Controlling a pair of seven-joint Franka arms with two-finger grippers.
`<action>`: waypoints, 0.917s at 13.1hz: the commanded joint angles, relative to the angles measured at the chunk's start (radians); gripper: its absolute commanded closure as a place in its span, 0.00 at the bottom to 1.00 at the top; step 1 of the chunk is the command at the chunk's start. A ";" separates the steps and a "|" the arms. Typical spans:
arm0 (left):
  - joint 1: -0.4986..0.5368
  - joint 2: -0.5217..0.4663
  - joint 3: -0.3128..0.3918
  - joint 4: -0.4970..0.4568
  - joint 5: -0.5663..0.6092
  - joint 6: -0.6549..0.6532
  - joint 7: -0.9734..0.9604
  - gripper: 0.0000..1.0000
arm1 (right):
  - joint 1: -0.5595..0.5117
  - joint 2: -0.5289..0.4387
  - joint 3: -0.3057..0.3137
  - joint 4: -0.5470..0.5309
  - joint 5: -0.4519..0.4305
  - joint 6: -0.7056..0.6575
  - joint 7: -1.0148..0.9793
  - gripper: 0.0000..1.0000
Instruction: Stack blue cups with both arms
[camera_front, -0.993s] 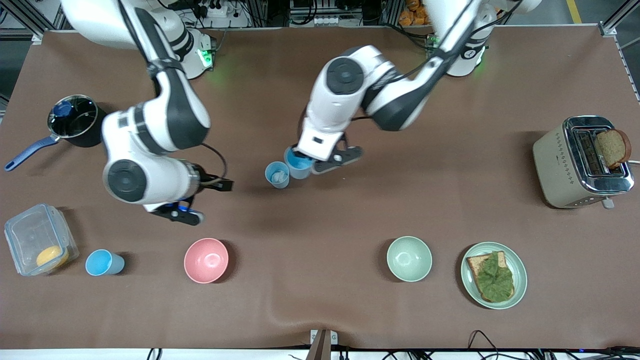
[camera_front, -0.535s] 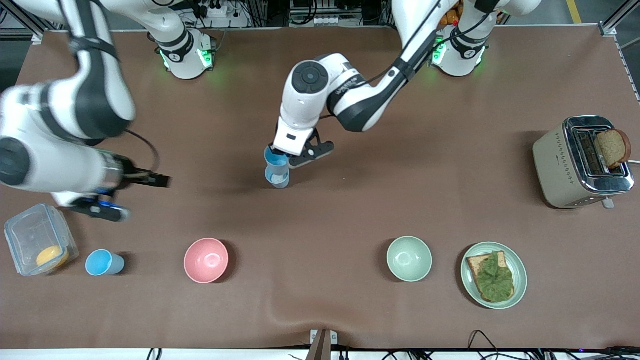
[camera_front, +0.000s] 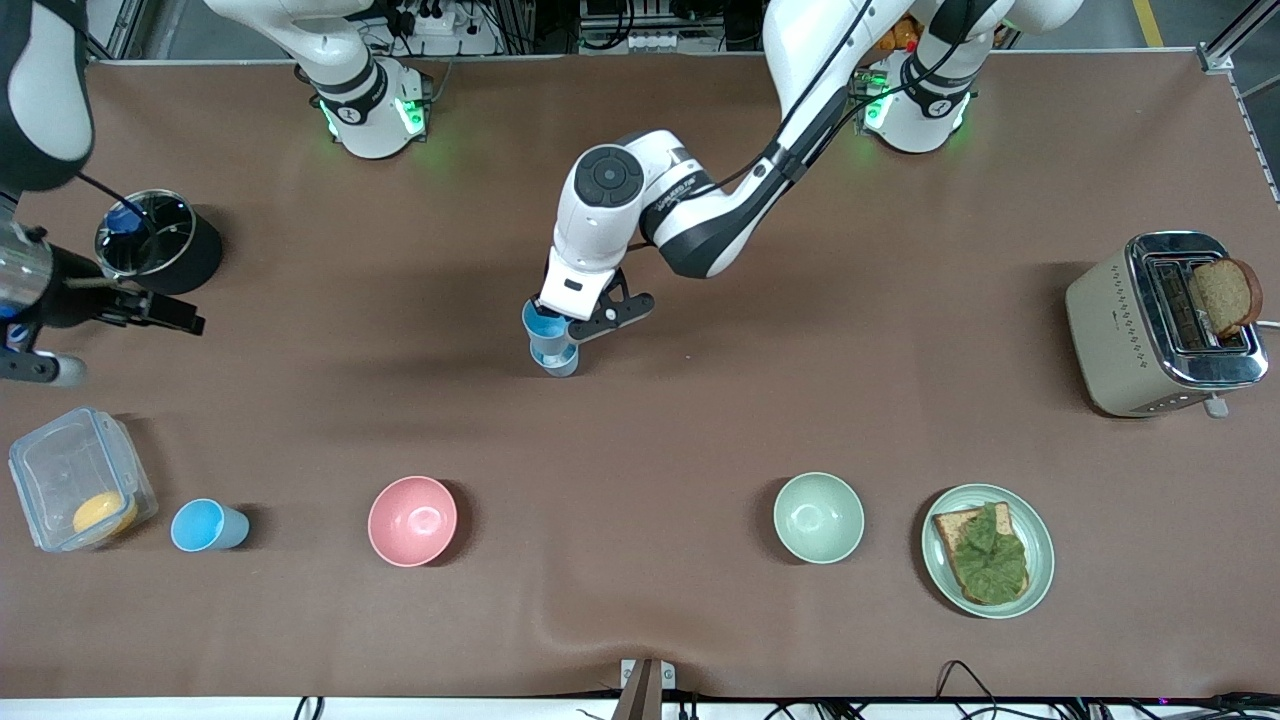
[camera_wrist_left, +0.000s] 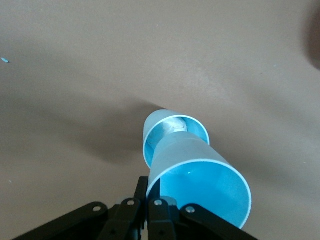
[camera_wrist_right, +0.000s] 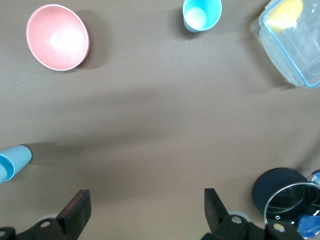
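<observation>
My left gripper (camera_front: 562, 322) is shut on the rim of a blue cup (camera_front: 543, 322) and holds it tilted, its base in the mouth of a second blue cup (camera_front: 560, 362) standing mid-table. In the left wrist view the held cup (camera_wrist_left: 200, 185) is pinched at its rim by my left gripper (camera_wrist_left: 150, 187), and the lower cup (camera_wrist_left: 170, 127) has something white inside. A third blue cup (camera_front: 205, 525) stands near the front camera, beside the plastic container; it also shows in the right wrist view (camera_wrist_right: 201, 14). My right gripper (camera_front: 30, 355) is open and empty (camera_wrist_right: 145, 210), over the table between the pot and the container.
A black pot (camera_front: 150, 240) with a blue handle stands at the right arm's end. A clear lidded container (camera_front: 75, 480), a pink bowl (camera_front: 412, 520), a pale green bowl (camera_front: 818, 517) and a plate with toast (camera_front: 1040, 545) line the near side. A toaster (camera_front: 1150, 330) stands at the left arm's end.
My left gripper has brought the held cup a little lower onto the standing cup. My right arm has swung farther toward its end of the table, uncovering the pot.
</observation>
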 joint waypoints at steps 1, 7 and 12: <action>-0.014 0.019 0.012 0.023 0.008 0.003 0.014 1.00 | -0.022 -0.069 0.016 -0.048 -0.016 -0.003 -0.024 0.00; 0.072 -0.140 0.013 0.002 0.076 -0.052 0.019 0.00 | -0.023 -0.070 0.014 -0.086 -0.016 0.002 -0.024 0.00; 0.319 -0.371 0.006 -0.009 0.216 -0.427 0.404 0.00 | -0.020 -0.064 0.014 -0.065 -0.018 -0.038 -0.024 0.00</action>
